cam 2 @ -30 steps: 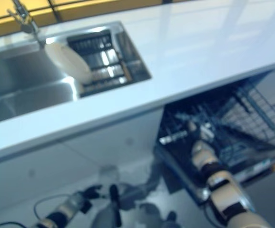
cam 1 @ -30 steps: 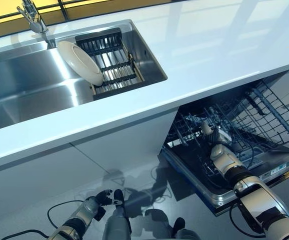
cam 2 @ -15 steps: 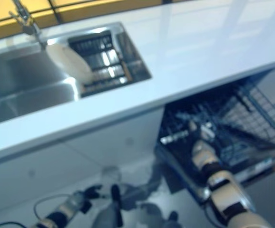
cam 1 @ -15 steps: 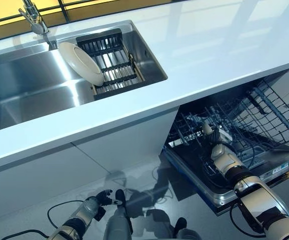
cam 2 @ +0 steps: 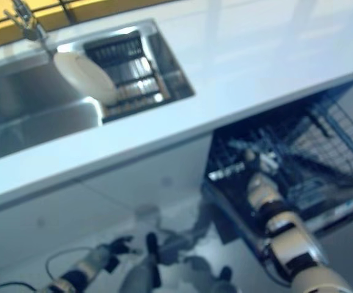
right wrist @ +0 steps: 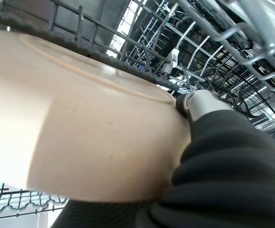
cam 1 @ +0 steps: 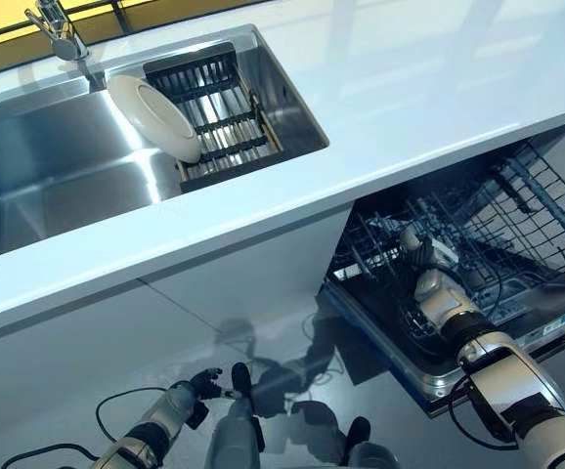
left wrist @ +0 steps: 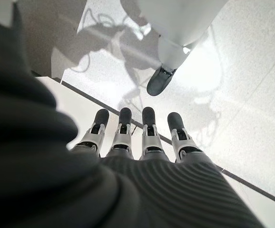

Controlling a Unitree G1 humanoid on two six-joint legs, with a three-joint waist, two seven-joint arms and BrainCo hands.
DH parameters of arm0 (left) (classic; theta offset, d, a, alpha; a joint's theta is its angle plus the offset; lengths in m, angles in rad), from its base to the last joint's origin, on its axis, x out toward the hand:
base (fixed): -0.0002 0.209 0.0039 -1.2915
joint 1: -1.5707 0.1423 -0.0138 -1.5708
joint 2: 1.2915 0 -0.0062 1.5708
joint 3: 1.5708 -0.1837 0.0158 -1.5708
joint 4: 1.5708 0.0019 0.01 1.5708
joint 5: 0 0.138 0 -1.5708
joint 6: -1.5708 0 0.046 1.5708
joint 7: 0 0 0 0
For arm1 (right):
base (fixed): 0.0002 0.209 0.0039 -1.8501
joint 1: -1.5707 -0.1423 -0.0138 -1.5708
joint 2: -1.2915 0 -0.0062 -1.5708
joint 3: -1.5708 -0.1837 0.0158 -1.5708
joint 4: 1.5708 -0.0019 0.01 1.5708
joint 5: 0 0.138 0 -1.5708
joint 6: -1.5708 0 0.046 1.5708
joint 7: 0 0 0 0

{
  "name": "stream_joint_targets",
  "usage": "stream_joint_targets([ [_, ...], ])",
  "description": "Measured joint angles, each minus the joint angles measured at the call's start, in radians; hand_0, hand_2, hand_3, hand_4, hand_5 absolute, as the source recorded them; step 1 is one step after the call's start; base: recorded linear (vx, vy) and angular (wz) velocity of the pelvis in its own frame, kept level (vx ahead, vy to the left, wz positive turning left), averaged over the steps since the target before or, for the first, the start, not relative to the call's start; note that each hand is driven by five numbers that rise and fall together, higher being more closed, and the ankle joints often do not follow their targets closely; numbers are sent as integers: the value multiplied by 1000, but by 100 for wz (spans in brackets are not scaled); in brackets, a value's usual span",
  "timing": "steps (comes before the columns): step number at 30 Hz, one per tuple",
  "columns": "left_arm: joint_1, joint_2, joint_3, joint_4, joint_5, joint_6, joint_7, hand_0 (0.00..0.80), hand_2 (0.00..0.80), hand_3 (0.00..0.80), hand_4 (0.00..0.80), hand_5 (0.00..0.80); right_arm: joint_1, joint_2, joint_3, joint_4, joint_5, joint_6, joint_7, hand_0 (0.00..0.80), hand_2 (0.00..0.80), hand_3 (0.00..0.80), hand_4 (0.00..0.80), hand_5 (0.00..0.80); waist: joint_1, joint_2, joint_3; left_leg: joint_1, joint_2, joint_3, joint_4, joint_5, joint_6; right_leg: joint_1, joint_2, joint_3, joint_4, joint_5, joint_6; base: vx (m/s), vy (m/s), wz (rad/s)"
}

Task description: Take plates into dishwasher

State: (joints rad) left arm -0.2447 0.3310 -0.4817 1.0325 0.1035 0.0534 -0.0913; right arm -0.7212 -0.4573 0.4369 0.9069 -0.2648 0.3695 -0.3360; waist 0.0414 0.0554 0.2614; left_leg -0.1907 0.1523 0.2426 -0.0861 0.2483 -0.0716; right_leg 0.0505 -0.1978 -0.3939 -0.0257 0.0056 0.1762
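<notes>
Plate in hand: we see a cream plate point(right wrist: 80, 128) filling the right wrist view, held low inside the dishwasher rack point(cam 1: 517, 230), its rim among the wire tines.
Second plate: a white plate point(cam 1: 153, 118) leans on edge against the dark drying rack point(cam 1: 219, 122) in the sink point(cam 1: 28, 166), well apart from the dishwasher.
How it will handle: we judge both plates stiff, glazed and smooth, so likely slippery and chip-prone against metal tines; moderately heavy for one hand. The rim is the place to take hold, thumb on one face and fingers on the other, keeping the plate on edge to slot between tines.
Right hand: our right hand point(cam 1: 429, 283) reaches into the lower rack; in its wrist view one digit point(right wrist: 197, 102) is curled over the plate's edge, so we read it as pinching the plate. The other digits are hidden behind it.
Left hand: our left hand point(left wrist: 142, 137) hangs low near the floor, fingers straight and side by side, holding nothing.
Surroundings: the countertop point(cam 1: 410, 88) lies above the pulled-out rack; the faucet point(cam 1: 56, 29) stands at the sink's far edge.
</notes>
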Motion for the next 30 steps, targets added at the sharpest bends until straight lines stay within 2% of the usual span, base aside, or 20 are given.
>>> stream_joint_targets([
  [11,0,0,-16,0,0,-4,0,0,0,0,0,0,-22,-10,-1,16,-2,1,0,800,800,800,800,800,2,19,11,0,-1,-2,0,1,1,0,-2,-1,4,-1,1,0,0,0],
  [19,0,-1,-17,0,0,-20,0,0,0,0,0,0,-22,-11,-2,20,-8,0,0,800,800,800,800,800,2,20,11,0,-3,-3,0,2,2,-1,-3,-2,7,-2,2,0,0,0],
  [25,0,-1,-18,-1,-1,-20,0,0,0,0,0,0,-21,-17,-2,25,-8,-45,-6,800,800,800,800,800,1,22,12,-2,-4,-4,0,2,2,-3,-4,-2,7,-2,2,0,0,0],
  [30,1,-9,-18,-5,-1,-20,0,0,0,0,0,0,-20,-32,-2,11,-8,-72,-40,800,800,800,800,800,0,37,30,-2,-6,-5,0,2,2,-7,-8,-2,17,-5,4,0,0,0],
])
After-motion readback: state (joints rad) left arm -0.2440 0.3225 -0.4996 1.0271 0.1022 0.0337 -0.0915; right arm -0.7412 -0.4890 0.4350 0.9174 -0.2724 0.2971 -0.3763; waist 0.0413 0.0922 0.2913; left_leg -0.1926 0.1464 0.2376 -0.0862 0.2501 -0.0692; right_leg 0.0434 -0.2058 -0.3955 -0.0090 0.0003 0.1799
